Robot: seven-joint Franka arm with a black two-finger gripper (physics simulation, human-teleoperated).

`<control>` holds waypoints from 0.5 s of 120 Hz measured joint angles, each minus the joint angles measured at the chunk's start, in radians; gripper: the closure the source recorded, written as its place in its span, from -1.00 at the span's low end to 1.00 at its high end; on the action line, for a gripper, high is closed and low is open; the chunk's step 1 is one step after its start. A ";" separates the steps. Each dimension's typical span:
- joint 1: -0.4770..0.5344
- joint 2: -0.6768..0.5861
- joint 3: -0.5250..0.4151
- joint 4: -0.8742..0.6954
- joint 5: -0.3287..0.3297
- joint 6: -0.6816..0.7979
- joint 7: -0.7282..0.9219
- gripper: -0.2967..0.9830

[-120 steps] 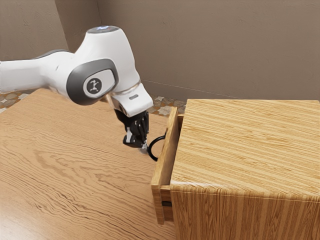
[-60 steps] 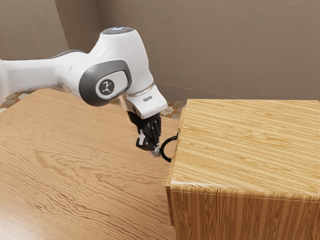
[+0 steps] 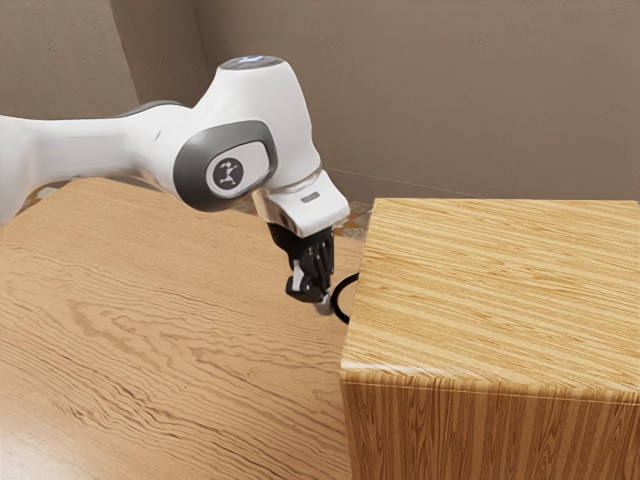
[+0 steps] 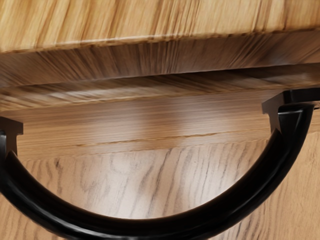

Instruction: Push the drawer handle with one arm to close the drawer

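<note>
Exterior view has our arm [image 3: 225, 165] coming in from its left over the surface [image 3: 180, 340], bent at the big joint, with our hand [image 3: 322, 303] angled mostly downward. The hand's tip sits right by the outer curve of the black handle [image 3: 335, 298], on the side of the cabinet [image 3: 490, 290] facing us, about midway along that top edge. Touching or just shy of it? Honestly, we can't tell. Same with whether the hand is spread or pressed together, sorry folks.

From the exterior view, the cabinet's top edge hides part of the handle and the drawer front [image 4: 125, 117]. Our wrist view looks down on both: the drawer front is under the cabinet's lip, with a dark shadowed line between, so we can't swear it's fully home. The handle's lowest bit and one mount get cut off by the frame there.
</note>
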 joint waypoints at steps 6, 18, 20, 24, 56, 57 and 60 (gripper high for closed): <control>0.010 -0.014 -0.007 -0.012 0.000 -0.002 -0.002 0.69; 0.089 -0.144 -0.013 -0.090 -0.001 -0.031 -0.004 0.69; 0.102 -0.172 -0.013 -0.096 -0.001 -0.043 -0.004 0.69; 0.128 -0.230 -0.012 -0.092 0.001 -0.074 -0.003 0.69; 0.290 -0.294 0.151 0.185 0.065 -0.438 0.097 0.30; 0.291 -0.294 0.156 0.186 0.065 -0.446 0.103 0.27; 0.292 -0.295 0.169 0.193 0.066 -0.466 0.123 0.19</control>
